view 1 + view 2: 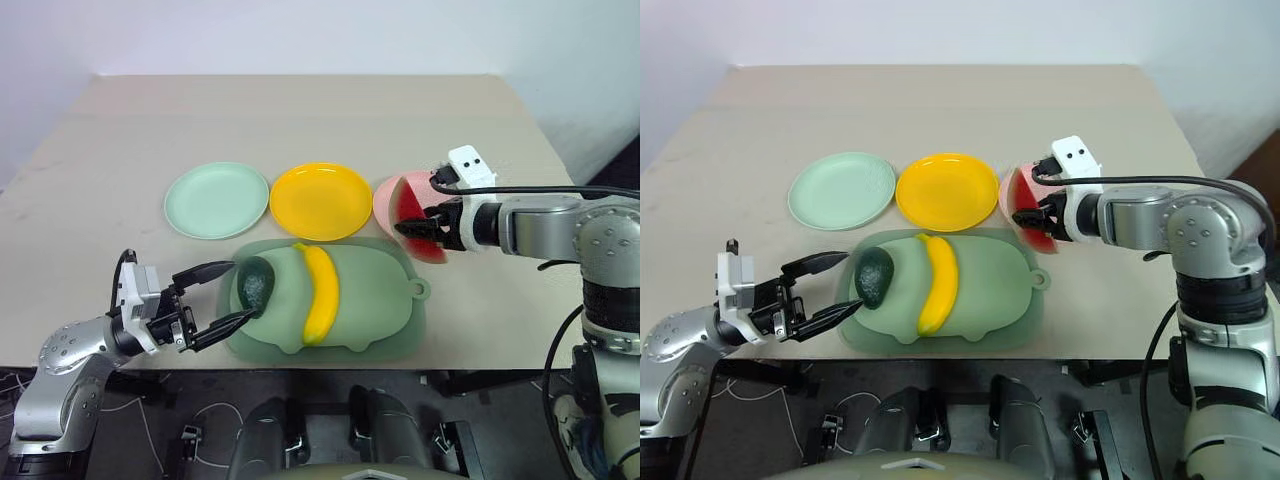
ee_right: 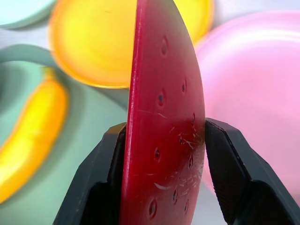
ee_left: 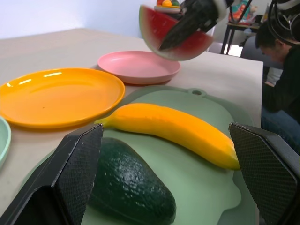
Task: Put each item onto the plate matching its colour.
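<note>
Clearly the right tool (image 1: 425,227) has its two black fingers clamped on the flat red faces of the watermelon wedge (image 1: 418,226), one pad on each side, and carries it clear of the worktop (image 1: 300,120). That grip across the thin slab makes sense — the flat faces give the pads broad contact, while the curved rind would probably slip. Just beyond and beneath this tool lies the pink plate (image 3: 138,66), the wedge hanging at its near edge, so the step in hand reads as carrying red fruit to the plate nearest its colour; what seems left is a short move over the plate, a lowering and a release. The left tool (image 1: 218,295) stands wide open and roughly level, its fingers reaching toward the avocado (image 1: 256,283), which sits between the fingertips without any contact that can be made out; this looks like a readied grasp, waiting its turn. Past that tool, the avocado and the banana (image 1: 321,293) lie side by side, close together, on the pig-shaped tray (image 1: 380,310), neither one sorted yet. Farther out from the left tool sit the mint green plate (image 1: 216,199) and the yellow plate (image 1: 321,200), both bare, just beside each other in a row with the pink one — each close to the tray, so every transfer stays short. A person (image 3: 281,70) sits off the worktop's right side.
</note>
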Controlling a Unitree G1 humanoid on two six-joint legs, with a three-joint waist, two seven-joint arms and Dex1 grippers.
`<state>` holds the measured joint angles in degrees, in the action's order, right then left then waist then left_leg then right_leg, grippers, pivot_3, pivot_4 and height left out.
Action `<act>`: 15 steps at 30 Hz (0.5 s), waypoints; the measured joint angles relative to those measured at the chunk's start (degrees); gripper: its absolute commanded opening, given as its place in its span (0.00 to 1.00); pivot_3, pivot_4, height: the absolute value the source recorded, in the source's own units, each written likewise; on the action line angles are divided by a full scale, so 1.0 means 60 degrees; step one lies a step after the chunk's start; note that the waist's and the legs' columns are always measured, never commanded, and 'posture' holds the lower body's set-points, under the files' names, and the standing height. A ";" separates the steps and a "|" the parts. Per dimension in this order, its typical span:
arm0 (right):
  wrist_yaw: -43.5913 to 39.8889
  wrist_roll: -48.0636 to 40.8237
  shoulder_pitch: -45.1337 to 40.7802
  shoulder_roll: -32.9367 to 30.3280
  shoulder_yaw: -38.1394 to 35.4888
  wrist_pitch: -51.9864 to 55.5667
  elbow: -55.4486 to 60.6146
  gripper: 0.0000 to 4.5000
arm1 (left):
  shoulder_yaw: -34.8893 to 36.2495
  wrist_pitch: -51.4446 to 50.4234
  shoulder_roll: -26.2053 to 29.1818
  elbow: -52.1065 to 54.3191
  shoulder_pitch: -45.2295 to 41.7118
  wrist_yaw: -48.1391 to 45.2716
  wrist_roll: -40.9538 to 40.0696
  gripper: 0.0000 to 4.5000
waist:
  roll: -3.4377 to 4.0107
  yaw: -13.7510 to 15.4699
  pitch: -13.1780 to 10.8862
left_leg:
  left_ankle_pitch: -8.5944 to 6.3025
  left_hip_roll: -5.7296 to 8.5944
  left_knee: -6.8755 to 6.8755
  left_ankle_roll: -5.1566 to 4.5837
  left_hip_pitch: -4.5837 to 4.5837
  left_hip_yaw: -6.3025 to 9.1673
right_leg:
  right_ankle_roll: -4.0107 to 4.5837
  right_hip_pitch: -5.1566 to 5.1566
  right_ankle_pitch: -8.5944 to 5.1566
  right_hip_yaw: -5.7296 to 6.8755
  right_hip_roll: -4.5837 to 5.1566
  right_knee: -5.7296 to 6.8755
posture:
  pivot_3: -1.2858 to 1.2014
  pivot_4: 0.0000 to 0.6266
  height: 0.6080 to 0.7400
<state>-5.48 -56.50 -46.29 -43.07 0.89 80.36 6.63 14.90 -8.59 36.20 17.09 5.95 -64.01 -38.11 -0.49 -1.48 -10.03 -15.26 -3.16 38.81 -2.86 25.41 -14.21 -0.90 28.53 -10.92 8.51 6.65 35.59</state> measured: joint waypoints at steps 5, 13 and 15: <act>-0.1730 0.2647 -0.0621 -0.0043 0.1688 -0.2174 -0.2319 0.47 | -0.0010 -0.0144 0.0030 0.0150 -0.0028 0.0177 0.0001 1.00 | 0.0002 -0.0158 -0.0001 | 0.0002 0.0001 0.0002 0.0003 0.0002 -0.0002 | -0.0001 0.0004 0.0000 0.0003 0.0004 0.0008 | 0.52 0.24 0.67; -0.3675 0.5464 -0.1982 0.0800 0.2475 -0.4507 -0.6403 0.47 | -0.0008 -0.0177 0.0028 0.0246 0.0026 0.0199 -0.0011 1.00 | 0.0003 -0.0221 -0.0002 | 0.0006 -0.0010 0.0045 0.0008 0.0003 -0.0008 | -0.0004 0.0032 -0.0001 0.0001 0.0009 0.0088 | 0.52 0.24 0.67; -0.3943 0.5917 -0.2246 0.1130 0.2472 -0.4860 -0.7074 0.47 | -0.0003 -0.0155 0.0023 0.0230 0.0061 0.0163 -0.0005 1.00 | 0.0003 -0.0229 -0.0002 | 0.0006 -0.0010 0.0049 0.0008 0.0003 -0.0008 | -0.0004 0.0031 -0.0001 0.0002 0.0010 0.0090 | 0.52 0.24 0.67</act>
<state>-29.13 -21.00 -59.77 -36.29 15.73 51.20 -35.82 14.88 -9.52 36.33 18.47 6.31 -63.03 -38.14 -0.48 -2.86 -10.04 -15.22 -3.22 39.11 -2.82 25.43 -14.26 -0.92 28.72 -10.92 8.52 6.71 36.13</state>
